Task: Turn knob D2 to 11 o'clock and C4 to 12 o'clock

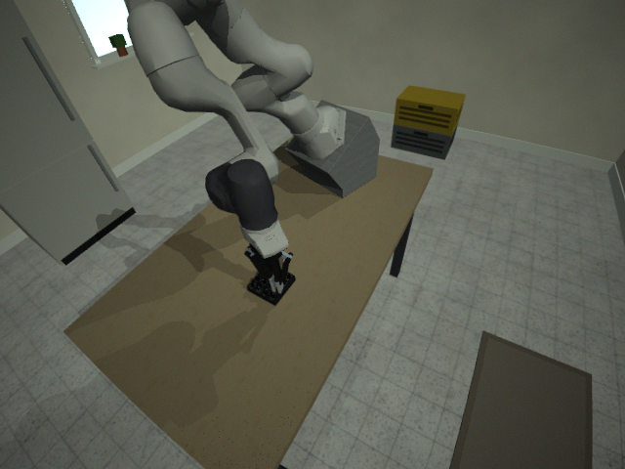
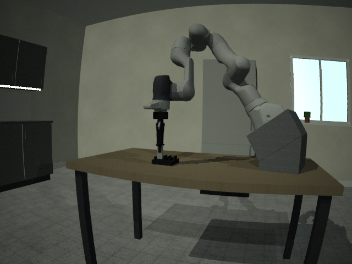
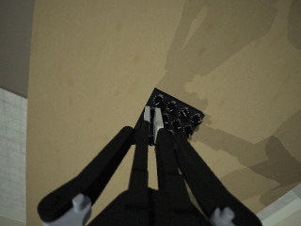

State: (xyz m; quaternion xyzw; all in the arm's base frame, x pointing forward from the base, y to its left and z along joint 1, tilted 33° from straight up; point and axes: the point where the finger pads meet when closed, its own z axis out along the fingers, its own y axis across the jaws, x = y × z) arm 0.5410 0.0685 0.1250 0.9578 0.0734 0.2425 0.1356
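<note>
The black knob box (image 1: 274,301) (image 2: 168,163) (image 3: 155,91) stands flat on the table. My gripper (image 1: 276,289) (image 2: 159,158) (image 3: 151,113) points straight down, its pale fingertips nearly together at knob height. It looks shut on an end knob of the second row from the top in the wrist view, which fits C4; that knob and its line are hidden between the fingertips. In the outer row, the third knob (image 3: 183,113) from the left, which fits D2, shows a white line. Names are too small to read. The socket is not visible.
Neighbouring knobs stand close beside the fingertips, and the fingers hide part of the box in the wrist view. The box is on the wooden table (image 1: 322,282) (image 2: 215,177). The arm's grey pedestal (image 1: 353,151) (image 2: 281,147) stands at one end of the table.
</note>
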